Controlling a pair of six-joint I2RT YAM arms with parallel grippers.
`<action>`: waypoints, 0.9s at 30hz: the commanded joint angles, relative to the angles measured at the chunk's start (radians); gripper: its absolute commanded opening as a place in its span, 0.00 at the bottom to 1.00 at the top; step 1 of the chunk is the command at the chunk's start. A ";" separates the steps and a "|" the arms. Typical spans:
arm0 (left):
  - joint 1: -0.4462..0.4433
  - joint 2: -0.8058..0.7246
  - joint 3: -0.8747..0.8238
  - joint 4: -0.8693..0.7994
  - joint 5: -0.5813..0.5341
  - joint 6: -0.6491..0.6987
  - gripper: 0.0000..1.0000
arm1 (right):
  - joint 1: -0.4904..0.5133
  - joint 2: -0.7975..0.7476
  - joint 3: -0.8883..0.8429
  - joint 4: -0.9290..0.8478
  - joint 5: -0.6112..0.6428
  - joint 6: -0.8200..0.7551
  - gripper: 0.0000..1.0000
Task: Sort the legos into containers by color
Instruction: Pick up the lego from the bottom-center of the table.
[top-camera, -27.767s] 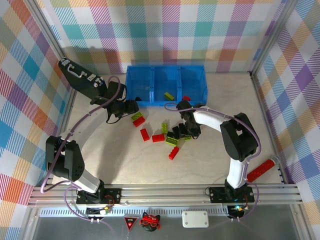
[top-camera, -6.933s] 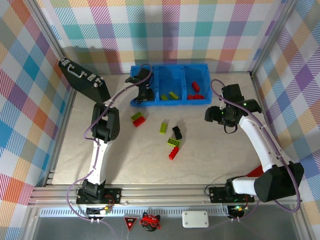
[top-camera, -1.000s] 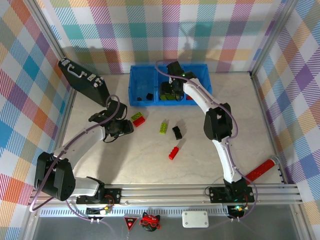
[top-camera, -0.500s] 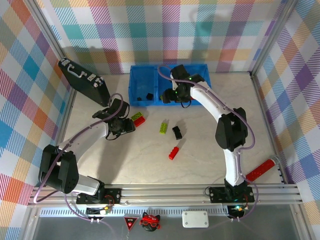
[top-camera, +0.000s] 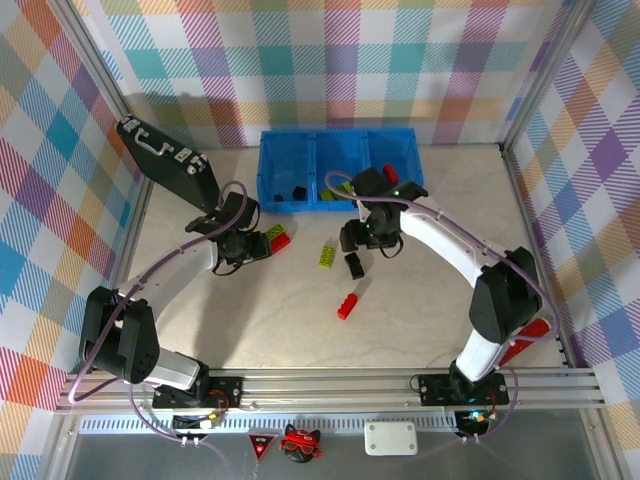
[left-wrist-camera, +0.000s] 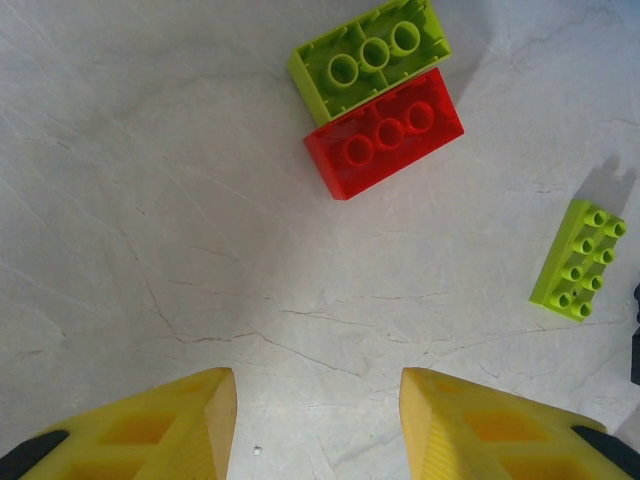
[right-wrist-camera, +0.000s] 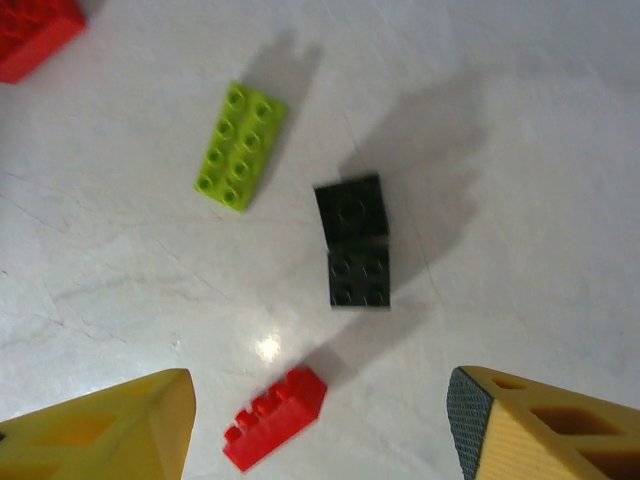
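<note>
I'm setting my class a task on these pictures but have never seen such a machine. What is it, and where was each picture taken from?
Two robot arms bolted to a table sort toy bricks by colour into a blue tray of three compartments. The overhead picture shows both arms: the left gripper and right gripper are open and hold nothing. The other two pictures come from cameras on the wrists; the yellow wedges are gripper fingers. The left wrist looks down on a lime brick touching a red brick; the right wrist looks down on a black lego, with more bricks nearby.
</note>
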 joint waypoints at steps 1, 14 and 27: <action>0.004 0.013 0.033 -0.003 0.005 0.021 0.47 | 0.040 -0.059 -0.078 -0.038 0.050 0.332 0.69; 0.004 -0.001 0.041 -0.015 0.025 0.031 0.47 | 0.288 0.017 -0.163 -0.073 0.077 0.837 0.61; 0.004 -0.013 0.024 -0.016 0.028 0.031 0.47 | 0.298 0.161 -0.164 0.044 0.060 0.869 0.57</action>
